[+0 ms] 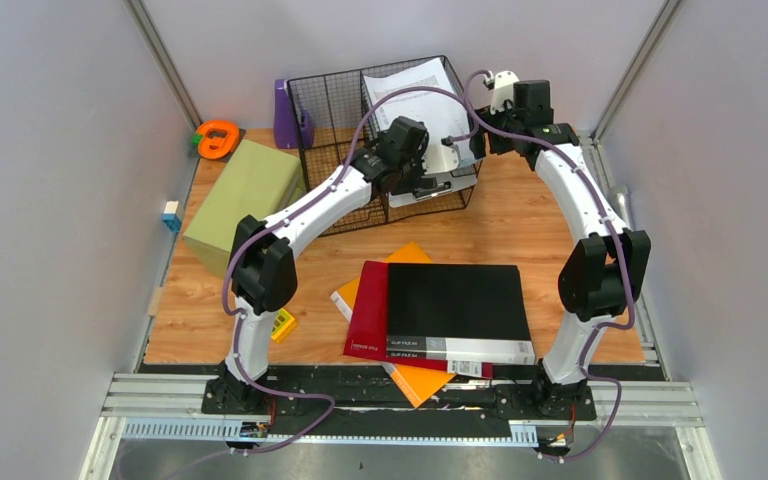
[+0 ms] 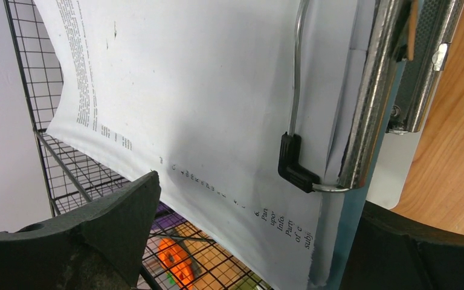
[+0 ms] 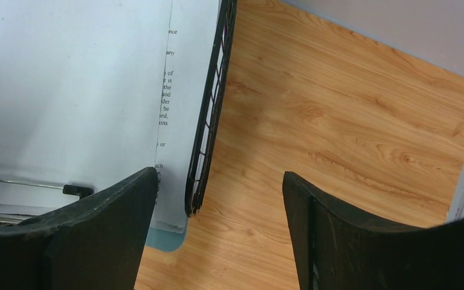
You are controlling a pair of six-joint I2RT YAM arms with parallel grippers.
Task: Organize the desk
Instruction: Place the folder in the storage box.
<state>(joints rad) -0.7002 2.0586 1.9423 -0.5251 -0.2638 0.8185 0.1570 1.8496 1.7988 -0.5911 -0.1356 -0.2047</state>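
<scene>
The desk (image 1: pixel 520 220) is a light-brown wood-grain top. A black wire basket (image 1: pixel 330 110) stands at its back centre. A blue clipboard with printed paper (image 1: pixel 415 90) leans in the basket, its metal clip (image 2: pixel 374 90) at the near end. My left gripper (image 1: pixel 438 172) is open, and in the left wrist view (image 2: pixel 257 199) the clipboard's clip end lies between its spread fingers. My right gripper (image 1: pixel 467 145) is open and empty. In the right wrist view (image 3: pixel 219 181) it hangs over bare desk (image 3: pixel 338 121) beside the basket's corner (image 3: pixel 208 139).
An olive-green box (image 1: pixel 245 200) lies at the left, with an orange tape dispenser (image 1: pixel 217 138) and a purple holder (image 1: pixel 285 115) behind it. A black binder (image 1: pixel 455 305), a red binder (image 1: pixel 368 310) and an orange folder (image 1: pixel 415 380) are stacked at the front.
</scene>
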